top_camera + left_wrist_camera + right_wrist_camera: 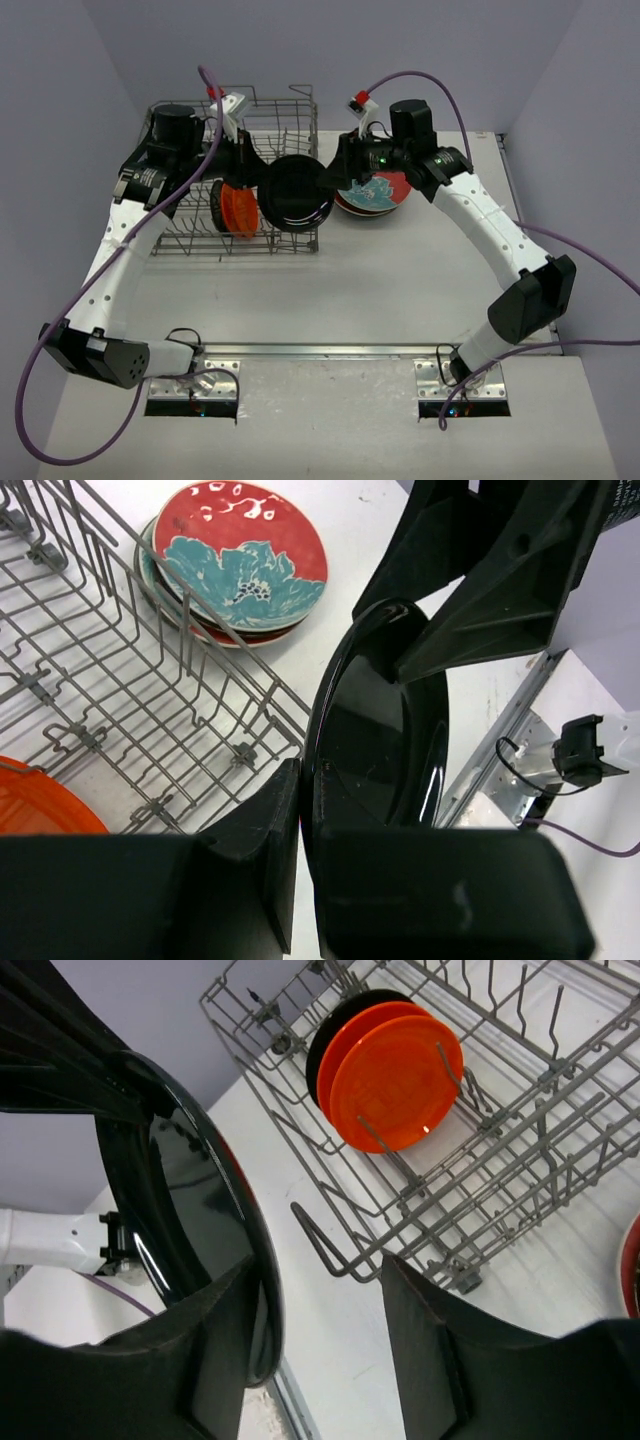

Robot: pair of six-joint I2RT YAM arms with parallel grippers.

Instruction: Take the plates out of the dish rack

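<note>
My left gripper (258, 178) is shut on the rim of a glossy black plate (295, 192) and holds it upright above the right end of the grey wire dish rack (200, 225). The left wrist view shows both jaws (303, 790) pinching that plate (385, 730). My right gripper (338, 172) is open at the plate's other edge. In the right wrist view the plate (200, 1200) has its rim just inside the open gap (320, 1330), by the left finger. Two orange plates (395, 1080) and a black one (325, 1035) stand in the rack (520, 1160).
A stack of plates topped by the red one with a teal flower (378, 195) lies on the table right of the rack; it also shows in the left wrist view (240, 560). The rack's raised wire handle (335, 1250) is close under the right gripper.
</note>
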